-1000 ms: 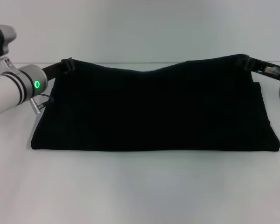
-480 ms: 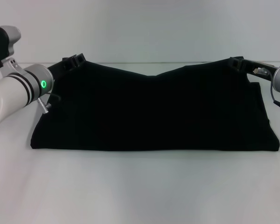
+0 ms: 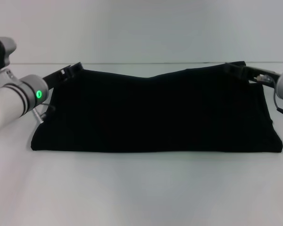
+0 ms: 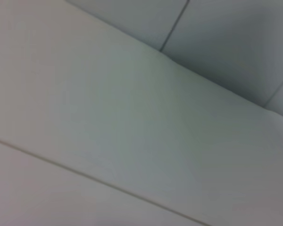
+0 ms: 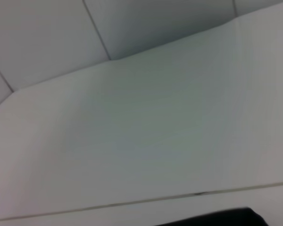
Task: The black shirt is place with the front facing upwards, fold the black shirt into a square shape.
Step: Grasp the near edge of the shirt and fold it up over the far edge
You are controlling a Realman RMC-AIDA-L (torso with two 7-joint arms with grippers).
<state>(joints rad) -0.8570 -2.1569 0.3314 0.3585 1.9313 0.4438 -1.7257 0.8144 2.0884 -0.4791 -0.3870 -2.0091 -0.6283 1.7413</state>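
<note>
The black shirt [image 3: 155, 113] lies as one broad band across the middle of the white table [image 3: 141, 193], its long axis running from 9 o'clock to 3 o'clock, the near edge flat and the far edge raised at both corners and sagging between them. The left gripper [image 3: 71, 69] releases the far corner at about 10 o'clock; the right gripper [image 3: 237, 68] releases the far corner at about 2 o'clock; each is opening. Judged from this, the far edge is being let go, both arms equally placed. Count: one shirt, two grippers, both opening
</note>
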